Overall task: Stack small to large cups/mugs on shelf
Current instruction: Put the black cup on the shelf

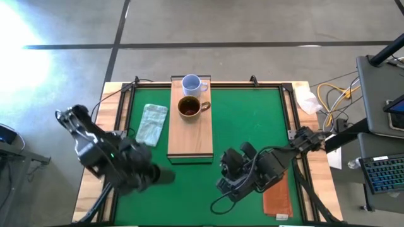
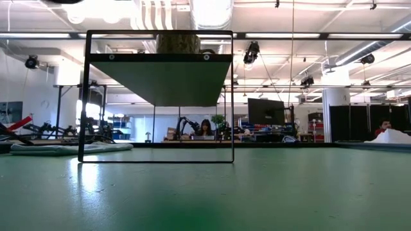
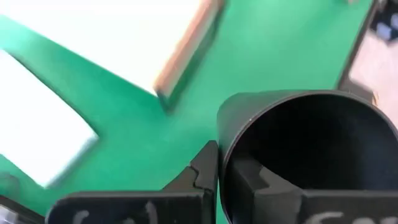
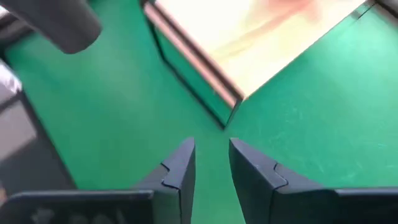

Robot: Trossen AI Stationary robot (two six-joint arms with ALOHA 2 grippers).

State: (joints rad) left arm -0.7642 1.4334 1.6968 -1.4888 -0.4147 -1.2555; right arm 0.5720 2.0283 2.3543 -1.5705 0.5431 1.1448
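The light-wood shelf (image 1: 189, 129) stands mid-table and also shows in the low view (image 2: 160, 77). On its far end stands the pale blue-white mug (image 1: 192, 84), with the brown mug (image 1: 189, 107) just nearer. My left gripper (image 1: 158, 176) is near the table's front left, off the shelf's near end, shut on the small black cup (image 3: 311, 155). My right gripper (image 4: 211, 158) is empty near the shelf's near right corner (image 4: 230, 115), its fingers a narrow gap apart. Neither gripper shows in the low view. My left gripper holds the black cup by its wall at the rim (image 3: 222, 134). One finger (image 3: 205, 171) is outside the wall and the other (image 3: 252, 180) is inside the cup. The cup's open mouth faces the wrist camera.
A pale folded cloth (image 1: 151, 123) lies left of the shelf. A flat reddish-brown mat (image 1: 278, 197) lies at the table's near right, under my right arm. Black rails (image 1: 120, 107) border the green table. Cables and a keyboard sit off the right edge.
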